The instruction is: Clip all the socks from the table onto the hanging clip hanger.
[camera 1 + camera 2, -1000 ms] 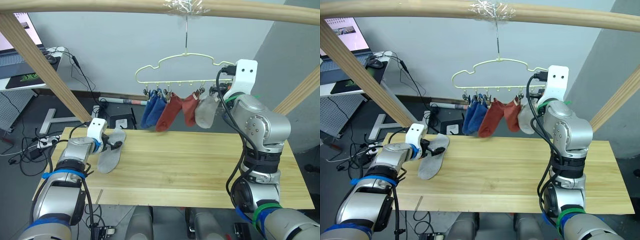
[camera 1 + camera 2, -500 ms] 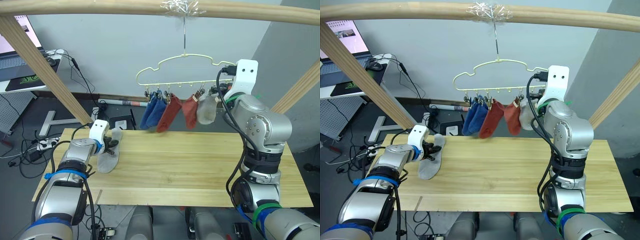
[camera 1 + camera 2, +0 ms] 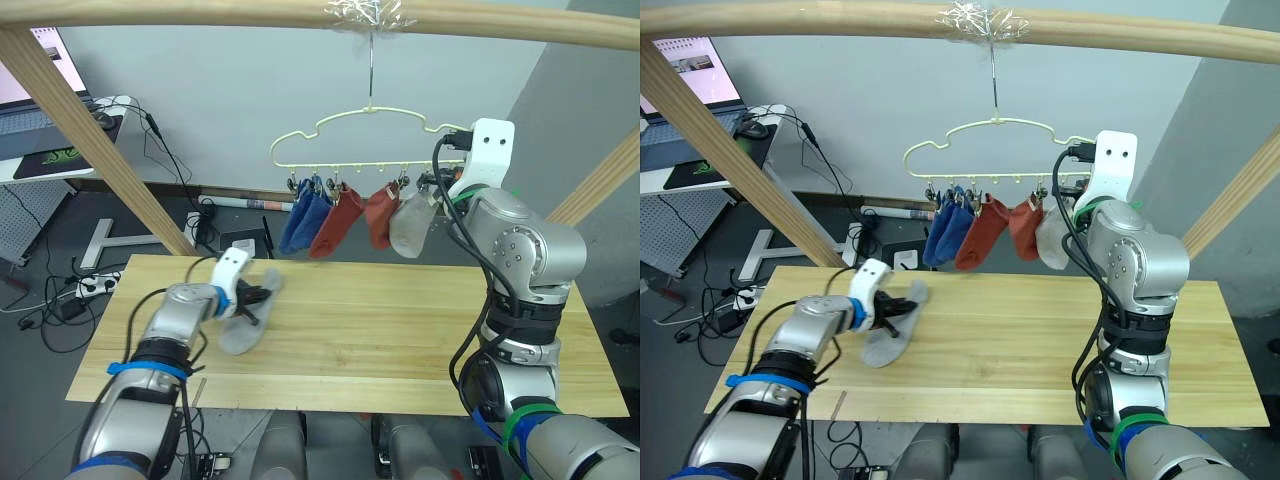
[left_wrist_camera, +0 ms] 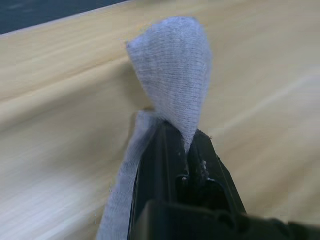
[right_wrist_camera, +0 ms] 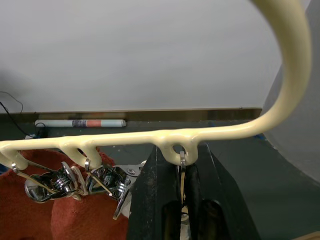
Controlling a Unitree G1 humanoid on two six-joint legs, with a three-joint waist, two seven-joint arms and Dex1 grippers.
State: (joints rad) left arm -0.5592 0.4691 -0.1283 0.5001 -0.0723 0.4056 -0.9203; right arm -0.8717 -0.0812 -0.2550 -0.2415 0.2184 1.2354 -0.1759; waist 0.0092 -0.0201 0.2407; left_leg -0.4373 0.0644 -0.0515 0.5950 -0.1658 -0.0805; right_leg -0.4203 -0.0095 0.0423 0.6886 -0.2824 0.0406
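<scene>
A light grey sock (image 3: 243, 328) lies on the wooden table (image 3: 400, 325), left of the middle. One end of it is pinched up into a fold (image 4: 175, 80) in my shut left gripper (image 4: 182, 139), seen over the table from the head (image 3: 262, 296). The pale yellow clip hanger (image 3: 372, 112) hangs from the top pole. Two blue socks (image 3: 304, 220), two rust red socks (image 3: 337, 226) and a grey sock (image 3: 410, 226) hang from its clips. At the hanger's right end my right gripper (image 5: 180, 154) is shut on the last metal clip (image 5: 181, 172).
A round wooden pole (image 3: 200, 12) runs across the top, with slanted poles at the left (image 3: 90, 140) and right (image 3: 600, 180). A desk with a laptop (image 3: 30, 90) stands at the back left, and cables lie on the floor beyond the table.
My left gripper went from open to shut on the grey sock and has carried that end to the right, toward the table's middle. The right arm has held still.
</scene>
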